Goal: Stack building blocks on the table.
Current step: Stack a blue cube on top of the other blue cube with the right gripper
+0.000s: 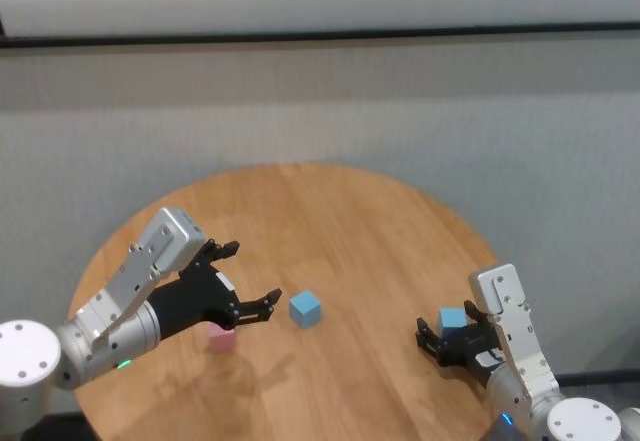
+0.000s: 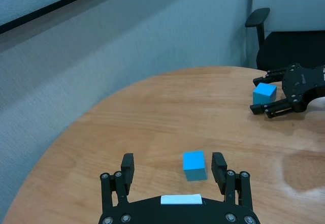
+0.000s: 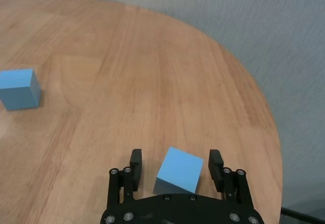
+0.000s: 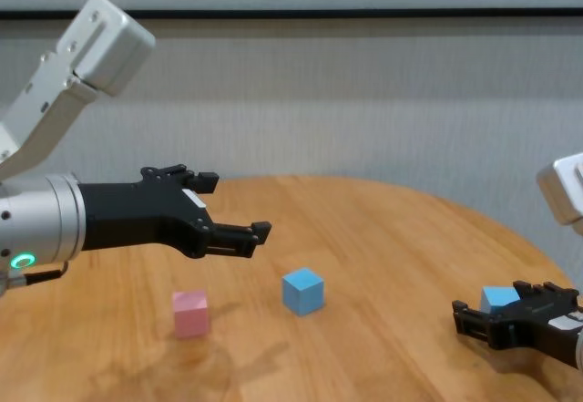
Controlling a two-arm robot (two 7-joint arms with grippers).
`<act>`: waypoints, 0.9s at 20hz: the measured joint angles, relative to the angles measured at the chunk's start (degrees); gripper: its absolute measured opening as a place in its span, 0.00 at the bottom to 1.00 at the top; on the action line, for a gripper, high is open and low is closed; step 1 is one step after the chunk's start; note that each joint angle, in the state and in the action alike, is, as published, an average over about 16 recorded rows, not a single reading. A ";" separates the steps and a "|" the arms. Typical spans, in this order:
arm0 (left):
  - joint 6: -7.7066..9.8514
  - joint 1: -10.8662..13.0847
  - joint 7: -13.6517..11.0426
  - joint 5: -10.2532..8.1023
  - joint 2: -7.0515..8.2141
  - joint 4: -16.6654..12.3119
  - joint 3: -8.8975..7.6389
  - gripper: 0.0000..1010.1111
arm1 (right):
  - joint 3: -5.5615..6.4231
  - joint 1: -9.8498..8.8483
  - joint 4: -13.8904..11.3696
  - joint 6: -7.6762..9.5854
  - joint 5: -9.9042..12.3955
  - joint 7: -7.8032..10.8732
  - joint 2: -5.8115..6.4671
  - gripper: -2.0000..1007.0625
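The round wooden table (image 1: 350, 221) holds three blocks. A pink block (image 1: 221, 337) lies at the left, with a light blue block (image 1: 306, 308) to its right near the middle. My left gripper (image 1: 253, 271) is open and empty, held in the air above and between those two blocks. In the left wrist view the middle blue block (image 2: 194, 165) shows between the open fingers, farther off on the table. My right gripper (image 1: 440, 336) is open and low at the table's right. The second blue block (image 3: 179, 170) sits tilted between its fingers, with a gap on each side.
A grey panel wall (image 1: 320, 101) stands behind the table. A black office chair (image 2: 284, 46) stands past the table's edge on the right side. The far half of the table is bare wood.
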 joint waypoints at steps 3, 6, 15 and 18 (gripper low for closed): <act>0.00 0.00 0.00 0.00 0.00 0.00 0.00 0.99 | 0.43 -0.19 -0.14 0.06 -0.20 -0.01 -0.25 0.75; 0.00 0.00 0.00 0.00 0.00 0.00 0.00 0.99 | 0.85 -0.36 -0.28 0.13 -0.40 0.02 -0.51 0.66; 0.00 0.00 0.00 0.00 0.00 0.00 0.00 0.99 | 2.01 -0.74 -0.59 0.21 -1.12 0.21 -1.25 0.44; 0.00 0.00 0.00 0.00 0.00 0.00 0.00 0.99 | 2.35 -0.85 -0.69 0.22 -1.42 0.36 -1.47 0.39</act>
